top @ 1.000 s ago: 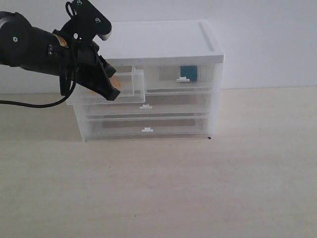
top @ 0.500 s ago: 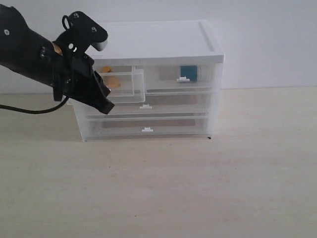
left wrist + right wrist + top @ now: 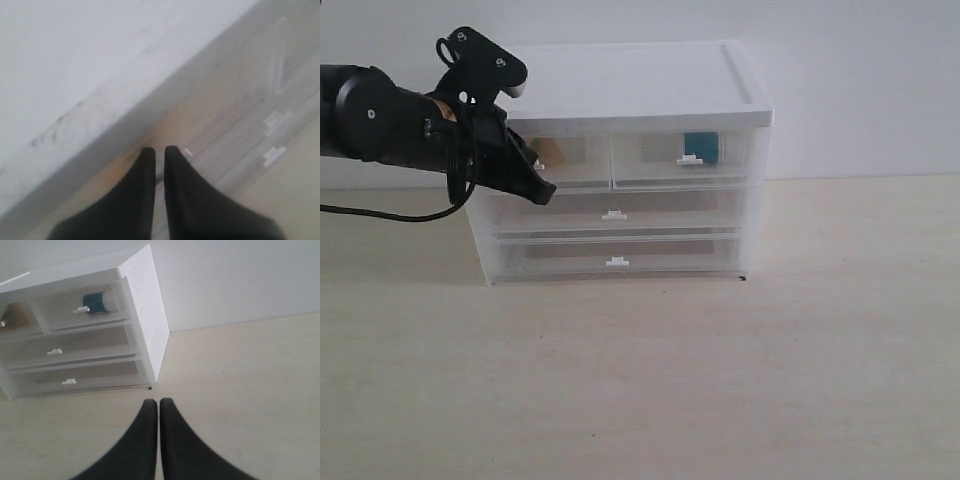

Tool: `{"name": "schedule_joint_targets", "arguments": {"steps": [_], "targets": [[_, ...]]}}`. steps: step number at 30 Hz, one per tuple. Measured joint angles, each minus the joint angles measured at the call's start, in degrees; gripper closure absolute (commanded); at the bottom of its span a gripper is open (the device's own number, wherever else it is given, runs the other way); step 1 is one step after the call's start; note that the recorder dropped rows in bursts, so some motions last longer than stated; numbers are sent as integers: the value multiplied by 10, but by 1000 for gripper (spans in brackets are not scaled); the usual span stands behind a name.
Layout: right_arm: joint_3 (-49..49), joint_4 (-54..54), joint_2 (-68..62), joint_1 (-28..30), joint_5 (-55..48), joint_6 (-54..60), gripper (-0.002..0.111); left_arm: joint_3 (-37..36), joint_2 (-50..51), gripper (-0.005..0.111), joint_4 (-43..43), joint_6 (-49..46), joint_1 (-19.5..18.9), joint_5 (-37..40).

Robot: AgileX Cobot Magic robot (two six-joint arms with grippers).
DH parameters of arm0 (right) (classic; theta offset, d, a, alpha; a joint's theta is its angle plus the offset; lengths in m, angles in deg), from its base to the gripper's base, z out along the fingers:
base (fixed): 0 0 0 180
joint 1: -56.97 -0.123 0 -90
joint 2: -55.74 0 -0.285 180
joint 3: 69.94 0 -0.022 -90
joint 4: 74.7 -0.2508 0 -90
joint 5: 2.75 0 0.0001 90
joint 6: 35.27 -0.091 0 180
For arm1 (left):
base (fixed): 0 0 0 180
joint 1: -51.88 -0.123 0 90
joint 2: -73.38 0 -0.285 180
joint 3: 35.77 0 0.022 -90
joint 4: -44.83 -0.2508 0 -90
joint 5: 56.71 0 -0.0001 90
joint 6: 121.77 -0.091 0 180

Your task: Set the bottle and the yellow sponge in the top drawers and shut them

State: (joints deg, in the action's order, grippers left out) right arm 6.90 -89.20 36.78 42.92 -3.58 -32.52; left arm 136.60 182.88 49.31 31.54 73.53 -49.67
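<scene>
The drawer unit (image 3: 620, 235) stands at the far edge of the counter (image 3: 720, 380), against the wall and a little toward the left side. It has a white lid (image 3: 630, 80). Both top drawers sit flush with the front of the unit, pushed in.

The left top drawer (image 3: 582, 165) is the one nearer the left edge of the counter. The yellow sponge (image 3: 552, 152) lies in it and shows only as a dull orange patch through the clear plastic. The bottle (image 3: 700, 147) lies inside the right top drawer (image 3: 655, 165), behind the small white handle tab (image 3: 690, 160). The right wrist view shows its teal body and white cap on their side (image 3: 97, 302).

The left gripper (image 3: 542, 188) is at the front of the left top drawer, low on its face. Its fingers (image 3: 145, 165) are drawn together with only a thin slit between them, and they grasp nothing. A small white tab (image 3: 186, 151) is just beside the tips. Whether the tips touch the drawer front I cannot tell.

The right gripper (image 3: 158, 402) hangs above the bare counter, well apart from the unit, toward the near right corner. Its fingers (image 3: 172, 420) are pressed together too, also empty. The exterior view does not show it.

Under the top pair, the two full-width drawers (image 3: 613, 212) are also pushed in.
</scene>
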Motion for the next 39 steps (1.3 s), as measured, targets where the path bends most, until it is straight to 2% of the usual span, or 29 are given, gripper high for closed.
{"name": "schedule_joint_targets", "arguments": {"steps": [7, 10, 13, 19, 29, 34, 39], "targets": [[0, 0, 0, 0, 0, 1, 108, -1, -8, 103, 0, 42, -4, -1], [0, 0, 0, 0, 0, 1, 108, -2, -32, 103, 0, 74, -5, 26], [0, 0, 0, 0, 0, 1, 108, -25, -69, 103, 0, 120, -5, 14], [0, 0, 0, 0, 0, 1, 108, -129, -147, 103, 0, 219, -19, -90], [0, 0, 0, 0, -1, 9, 108, -303, -300, 103, 6, 341, -119, -229], [0, 0, 0, 0, -1, 6, 108, -376, -409, 103, 6, 363, -125, -283], [0, 0, 0, 0, -1, 2, 108, -418, -499, 103, 6, 372, -125, -292]]}}
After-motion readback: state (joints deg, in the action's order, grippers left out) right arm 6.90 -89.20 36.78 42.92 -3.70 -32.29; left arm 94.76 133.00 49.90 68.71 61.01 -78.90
